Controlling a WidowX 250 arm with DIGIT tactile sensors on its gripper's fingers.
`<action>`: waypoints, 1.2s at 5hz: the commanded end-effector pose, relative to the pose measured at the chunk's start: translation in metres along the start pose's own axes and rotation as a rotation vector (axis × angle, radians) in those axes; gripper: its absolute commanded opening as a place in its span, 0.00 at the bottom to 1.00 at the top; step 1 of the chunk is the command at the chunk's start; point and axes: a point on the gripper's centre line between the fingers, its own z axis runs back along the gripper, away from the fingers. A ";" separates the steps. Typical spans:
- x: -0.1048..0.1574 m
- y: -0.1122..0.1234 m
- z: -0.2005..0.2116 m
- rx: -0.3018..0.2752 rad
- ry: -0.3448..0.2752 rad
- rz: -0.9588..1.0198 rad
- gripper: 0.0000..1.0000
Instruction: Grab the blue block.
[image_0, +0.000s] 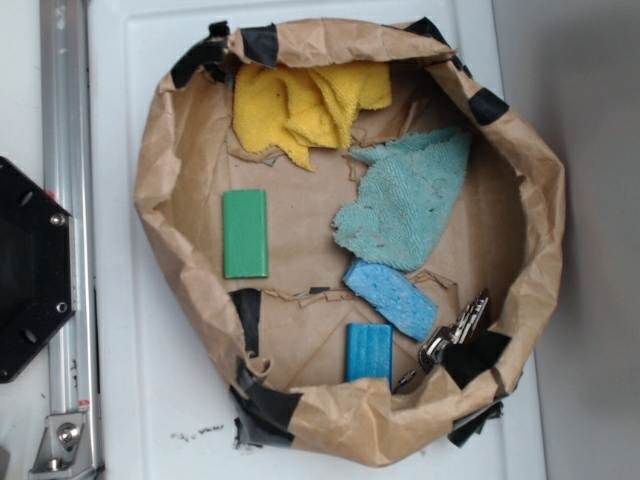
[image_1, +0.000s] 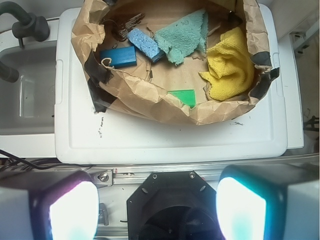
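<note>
The blue block (image_0: 369, 353) lies untouched on the floor of the paper bag (image_0: 160, 190), lower centre of the exterior view, near the bag's bottom wall. Just above and to its right sits the pale-blue sponge (image_0: 390, 298), with metal keys (image_0: 455, 330) to the right. The hand (image_1: 157, 207) is seen only in the wrist view, fingers spread wide with nothing held, well apart from the bag. Nothing is judged done: approach, descent and closing all remain.

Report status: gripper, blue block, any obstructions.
Gripper open, outside the paper bag. Blue block untouched at bag's edge. Sponge and metal keys close by.
</note>
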 end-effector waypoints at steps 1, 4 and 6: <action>0.000 0.000 0.000 0.000 0.000 0.000 1.00; 0.100 -0.016 -0.070 0.122 0.123 0.489 1.00; 0.095 0.013 -0.094 0.105 0.119 0.913 1.00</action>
